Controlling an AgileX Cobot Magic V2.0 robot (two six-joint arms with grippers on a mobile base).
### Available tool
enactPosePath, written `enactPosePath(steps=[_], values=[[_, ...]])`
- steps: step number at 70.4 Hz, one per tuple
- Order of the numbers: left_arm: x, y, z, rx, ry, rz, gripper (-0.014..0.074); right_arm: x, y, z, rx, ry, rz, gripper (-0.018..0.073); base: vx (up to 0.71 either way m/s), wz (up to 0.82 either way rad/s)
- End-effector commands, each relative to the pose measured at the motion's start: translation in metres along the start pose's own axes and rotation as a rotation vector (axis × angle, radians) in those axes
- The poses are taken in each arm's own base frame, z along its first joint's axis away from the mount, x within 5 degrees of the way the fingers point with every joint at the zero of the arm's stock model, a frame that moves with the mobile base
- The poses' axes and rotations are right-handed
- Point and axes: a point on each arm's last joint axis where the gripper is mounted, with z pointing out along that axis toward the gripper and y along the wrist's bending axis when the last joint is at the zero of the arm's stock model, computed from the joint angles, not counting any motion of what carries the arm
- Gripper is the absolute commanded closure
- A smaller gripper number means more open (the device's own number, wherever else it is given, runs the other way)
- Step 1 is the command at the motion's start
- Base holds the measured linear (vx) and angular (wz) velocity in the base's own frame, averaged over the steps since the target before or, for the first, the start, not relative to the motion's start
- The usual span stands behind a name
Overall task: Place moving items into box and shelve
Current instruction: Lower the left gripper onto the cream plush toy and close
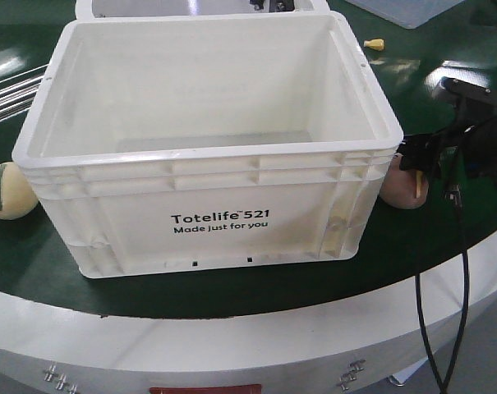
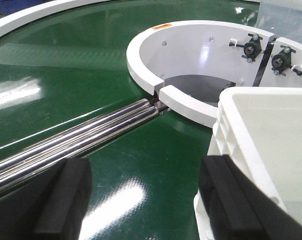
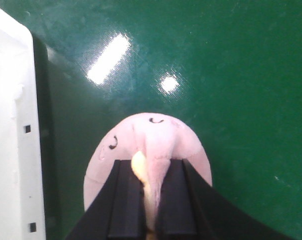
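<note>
The box (image 1: 133,222) stands empty in the middle of the green desk (image 1: 256,289). It is a deep crate of hard white plastic with smooth inner walls and a ribbed, stepped rim, its open top ready to take things from above. Just to the right of the box, close to its side wall and resting on the desk, sits the pink-brown ball (image 3: 190,150). It is a matte, rounded, egg-like lump with small dark curved marks and a raised yellowish ridge down its middle. The right pincer (image 3: 150,170) has come at it from above, and its black pads are closed on that ridge. The ridge is likely chosen because it gives flat pads a narrow fin to bite, where the full curve would slip. The ball has not yet left the desk, so a lift over the box rim looks like the step in hand. To the left of the box, touching or nearly touching its wall, lies the cream ball (image 1: 8,193), smooth and pale with a jagged dark green mark. The left pincer (image 2: 143,175) hangs spread wide and empty beside the box's left corner, above the glossy belt and the polished steel rods (image 2: 91,135).
</note>
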Motion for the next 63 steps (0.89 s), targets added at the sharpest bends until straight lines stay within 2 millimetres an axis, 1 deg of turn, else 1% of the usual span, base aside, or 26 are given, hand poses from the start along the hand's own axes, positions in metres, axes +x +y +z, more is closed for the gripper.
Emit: enactPosePath(steps=[1, 14, 28, 35, 54, 63], values=[[-0.02, -0.002, -0.008, 0.019, -0.113, -0.011, 0.0041, -0.016, 0.006, -0.016, -0.012, -0.09, -0.013, 0.0574, 0.0, 0.0], [-0.013, -0.001, 0.004, 0.01, -0.064, -0.013, 0.0041, -0.015, 0.006, -0.016, -0.012, -0.085, -0.018, 0.0574, 0.0, 0.0], [-0.001, 0.016, 0.024, -0.051, 0.001, -0.07, 0.0041, -0.014, 0.006, -0.016, -0.013, -0.072, -0.025, 0.0574, 0.0, 0.0], [0.005, 0.018, 0.032, -0.063, 0.038, -0.093, 0.0041, -0.014, 0.006, -0.016, -0.013, -0.069, -0.025, 0.0574, 0.0, 0.0], [0.032, 0.021, 0.064, -0.084, 0.183, -0.094, 0.0041, -0.013, 0.006, -0.016, -0.015, -0.059, -0.025, 0.0574, 0.0, 0.0], [0.045, 0.023, 0.075, -0.095, 0.247, -0.094, 0.0041, -0.013, 0.006, -0.016, -0.015, -0.061, -0.025, 0.0574, 0.0, 0.0]])
